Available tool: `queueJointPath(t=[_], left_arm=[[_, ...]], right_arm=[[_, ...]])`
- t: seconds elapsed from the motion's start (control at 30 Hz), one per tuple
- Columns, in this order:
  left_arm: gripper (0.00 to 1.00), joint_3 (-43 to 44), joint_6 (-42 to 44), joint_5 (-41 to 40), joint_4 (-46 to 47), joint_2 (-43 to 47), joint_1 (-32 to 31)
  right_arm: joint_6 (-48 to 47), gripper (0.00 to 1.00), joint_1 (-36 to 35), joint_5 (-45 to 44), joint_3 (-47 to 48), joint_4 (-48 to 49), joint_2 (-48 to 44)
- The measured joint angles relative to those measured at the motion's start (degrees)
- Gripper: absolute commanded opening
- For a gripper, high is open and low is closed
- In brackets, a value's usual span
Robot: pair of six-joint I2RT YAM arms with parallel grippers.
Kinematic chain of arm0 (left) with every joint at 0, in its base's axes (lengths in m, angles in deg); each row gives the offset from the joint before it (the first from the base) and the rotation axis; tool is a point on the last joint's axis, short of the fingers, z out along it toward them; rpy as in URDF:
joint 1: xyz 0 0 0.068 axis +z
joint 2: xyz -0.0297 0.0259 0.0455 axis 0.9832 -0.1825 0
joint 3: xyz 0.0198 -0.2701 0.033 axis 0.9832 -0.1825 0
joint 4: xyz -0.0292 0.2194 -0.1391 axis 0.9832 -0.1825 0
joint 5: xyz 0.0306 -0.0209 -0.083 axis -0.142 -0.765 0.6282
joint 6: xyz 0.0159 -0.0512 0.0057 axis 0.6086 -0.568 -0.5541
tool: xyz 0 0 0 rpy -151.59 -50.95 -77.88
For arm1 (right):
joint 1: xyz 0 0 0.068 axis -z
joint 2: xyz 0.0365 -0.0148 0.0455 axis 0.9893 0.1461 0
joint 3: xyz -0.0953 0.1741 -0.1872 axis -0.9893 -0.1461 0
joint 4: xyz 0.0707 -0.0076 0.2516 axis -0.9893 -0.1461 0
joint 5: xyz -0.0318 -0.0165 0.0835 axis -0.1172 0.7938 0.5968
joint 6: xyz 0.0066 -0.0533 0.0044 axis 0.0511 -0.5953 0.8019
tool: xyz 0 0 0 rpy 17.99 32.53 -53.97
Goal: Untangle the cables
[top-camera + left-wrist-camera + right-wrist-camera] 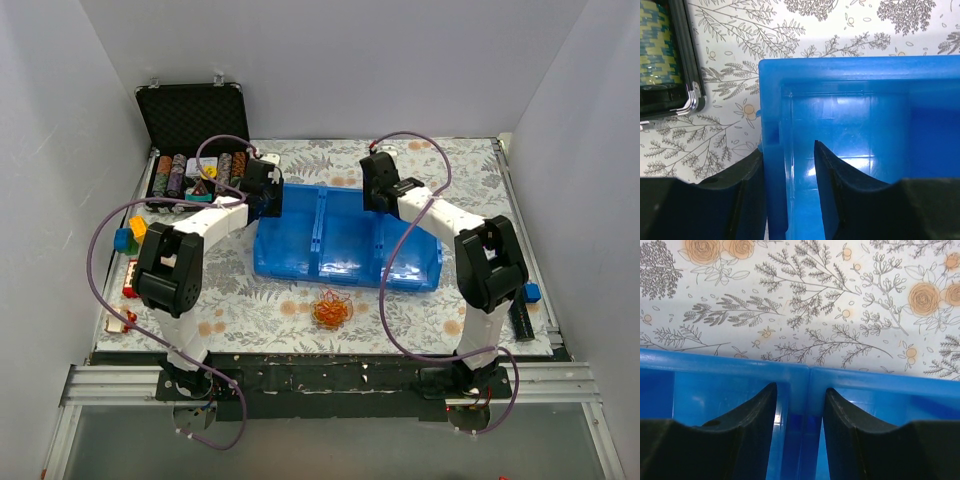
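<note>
Black-fingered left hand (788, 147) and right hand (800, 389) gape astride translucent blue plastic bin (340, 270) walls; curly orange cables (331, 311) bunch on floral surface (250, 300).

Our two arms are built alike: white moulded links (215, 222) between bulky black joint housings (168, 265), with a thick purple cord (90, 260) looping along each. Our left gripper (788, 150) and right gripper (800, 392) carry matte black fingers (845, 200) with curved inner edges.
</note>
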Motion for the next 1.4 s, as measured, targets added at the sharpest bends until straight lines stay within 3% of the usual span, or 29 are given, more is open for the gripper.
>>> queueJointPath(t=[0.3,0.47,0.5,0.6,0.73,0.87,1.0,1.13,1.27,1.4], left_arm=[[0.37,2.62,0.35,-0.79,0.15,-2.08,0.44],[0.45,2.62,1.20,-0.98,0.57,-2.08,0.50],[0.50,2.62,1.38,-0.98,0.66,-2.08,0.57],[0.79,2.73,2.40,-0.79,0.68,-1.86,0.74],[0.97,5.22,3.82,0.59,-1.33,-1.01,1.60],[0.98,8.07,5.35,5.53,-5.46,4.09,2.27],[0.97,6.80,6.95,15.78,-9.53,16.41,2.27],[0.98,-0.22,9.62,24.44,-11.50,31.04,-0.09],[0.98,-10.71,12.02,32.79,-13.53,41.57,-3.39],[0.85,-19.82,11.21,39.23,-12.09,45.00,-4.35]], right_arm=[[-1.44,0.50,1.55,0.83,4.87,0.09,3.41],[-1.75,0.55,2.10,2.12,6.23,0.46,4.09],[-1.68,0.59,2.14,2.27,6.43,0.42,4.09],[-0.96,0.72,2.10,2.71,6.51,0.44,3.67],[-0.15,0.77,1.75,3.34,4.35,0.50,-1.18],[0.48,0.78,0.68,3.91,-0.26,1.42,-11.69],[-0.63,0.74,-2.80,8.00,-9.07,5.79,-26.62],[-1.66,0.73,-7.85,14.34,-20.50,9.20,-37.18],[-1.51,0.72,-13.51,18.27,-34.16,10.78,-41.22],[-0.61,0.71,-17.44,18.45,-43.25,9.18,-43.01]])
